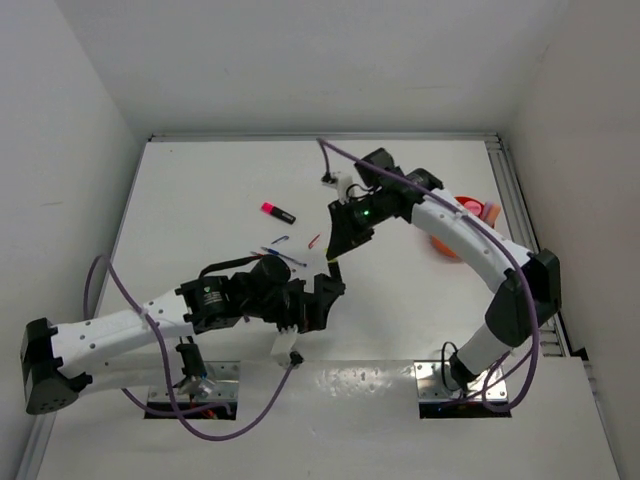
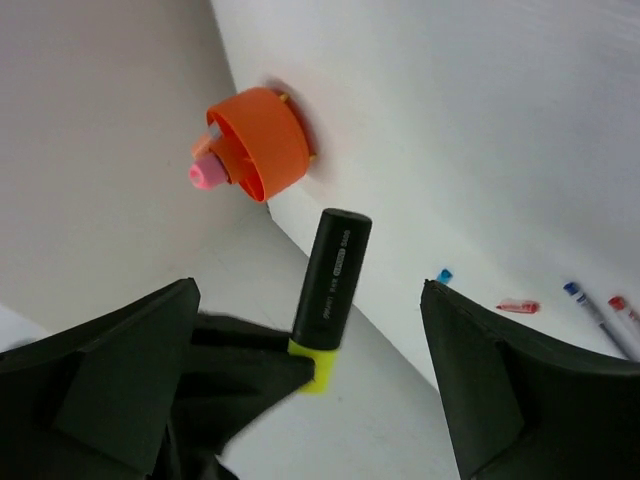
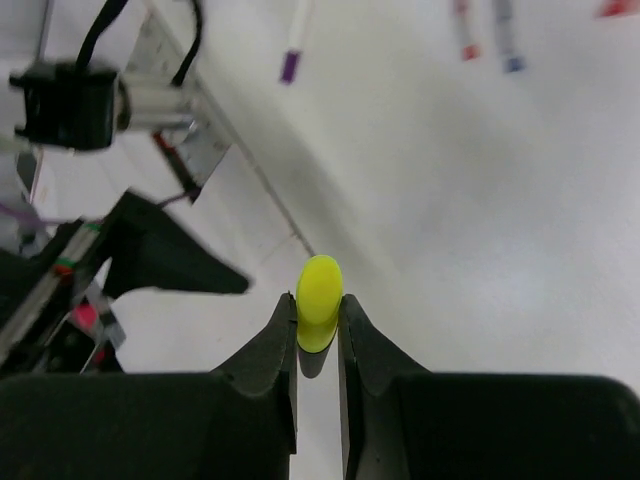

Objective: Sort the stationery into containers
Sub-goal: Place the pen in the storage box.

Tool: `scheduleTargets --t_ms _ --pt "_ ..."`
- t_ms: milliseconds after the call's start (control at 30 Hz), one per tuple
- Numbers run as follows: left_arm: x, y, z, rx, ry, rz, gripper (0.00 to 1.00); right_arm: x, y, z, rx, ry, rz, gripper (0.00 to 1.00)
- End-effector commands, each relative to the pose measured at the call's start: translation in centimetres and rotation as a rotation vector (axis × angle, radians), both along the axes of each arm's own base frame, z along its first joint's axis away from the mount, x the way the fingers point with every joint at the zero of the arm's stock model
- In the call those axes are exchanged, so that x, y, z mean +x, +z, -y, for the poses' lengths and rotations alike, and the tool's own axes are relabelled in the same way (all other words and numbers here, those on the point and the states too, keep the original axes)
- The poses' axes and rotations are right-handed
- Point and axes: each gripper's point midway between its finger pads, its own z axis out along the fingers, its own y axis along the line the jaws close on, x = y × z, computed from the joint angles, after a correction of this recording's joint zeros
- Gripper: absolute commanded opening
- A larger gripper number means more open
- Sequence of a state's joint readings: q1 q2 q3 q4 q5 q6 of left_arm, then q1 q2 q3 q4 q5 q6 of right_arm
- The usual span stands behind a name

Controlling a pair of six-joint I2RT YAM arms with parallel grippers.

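The right gripper (image 3: 318,312) is clamped on the cap end of the yellow highlighter (image 2: 333,265). Its black barrel stands between the wide-open fingers of the left gripper (image 1: 326,288) (apparently touching neither). The orange bowl (image 2: 262,140) sits by the right edge of the counter (image 1: 220,180), on the right arm's side, so that arm is the nearer carrier.

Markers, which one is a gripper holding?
The yellow-capped black marker, pinched by the right gripper; the pink marker lies on the table.
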State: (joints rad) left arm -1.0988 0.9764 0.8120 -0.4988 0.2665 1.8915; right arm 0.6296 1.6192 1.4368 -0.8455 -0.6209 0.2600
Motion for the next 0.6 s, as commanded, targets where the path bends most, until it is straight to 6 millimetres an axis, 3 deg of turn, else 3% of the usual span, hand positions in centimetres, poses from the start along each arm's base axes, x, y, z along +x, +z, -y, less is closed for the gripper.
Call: scheduleTargets --t_ms 0,33,67,100,133,200,267,300,333,367,400,433,500,533,567 --pt "-0.2 4.4 0.9 -0.202 0.117 -0.163 1.0 4.9 3.4 3.7 0.037 -0.14 0.131 0.0" --pt "0.4 6.3 1.3 -0.267 0.178 -0.222 1.0 7.0 4.3 6.1 0.05 -0.225 0.159 0.0" --pt "1.0 7.2 1.4 -0.351 0.311 -0.396 1.0 8.1 5.1 7.4 0.063 -0.269 0.175 0.0" --pt "2.8 8.1 1.8 -0.415 0.427 -0.446 1.0 9.1 5.9 8.8 0.077 -0.314 0.194 0.0" --pt "3.7 10.2 1.8 -0.501 0.532 -0.574 1.0 10.7 7.3 11.6 0.089 -0.397 0.239 0.0" --pt "6.6 10.0 1.6 -0.532 0.7 -0.677 1.0 12.6 8.9 15.7 0.106 -0.514 0.31 0.0" --pt "7.7 11.0 1.5 -0.618 0.809 -0.861 1.0 12.3 10.4 18.3 0.12 -0.584 0.386 0.0" --pt "8.0 10.6 1.7 -0.623 0.839 -0.931 1.0 13.2 11.0 21.0 0.119 -0.666 0.435 0.0" --pt "8.7 10.0 1.3 -0.653 0.916 -1.049 1.0 12.8 10.2 22.2 0.115 -0.709 0.43 0.0" --pt "9.1 10.1 1.1 -0.664 0.946 -1.108 1.0 12.1 11.4 23.1 0.125 -0.741 0.482 0.0" --pt "10.1 9.1 0.7 -0.662 0.998 -1.165 1.0 12.4 11.7 25.3 0.124 -0.807 0.521 0.0" --pt "10.4 8.6 0.5 -0.683 1.052 -1.253 1.0 11.9 10.3 26.2 0.116 -0.844 0.503 0.0" --pt "13.0 8.1 -0.9 -0.743 1.133 -1.331 1.0 11.4 11.2 28.5 0.115 -0.919 0.592 0.0" --pt "13.6 8.0 -1.2 -0.783 1.164 -1.399 1.0 11.1 9.6 29.2 0.104 -0.956 0.572 0.0" --pt "14.4 8.2 -1.3 -0.818 1.151 -1.442 1.0 10.8 10.1 29.8 0.099 -0.985 0.618 0.0"
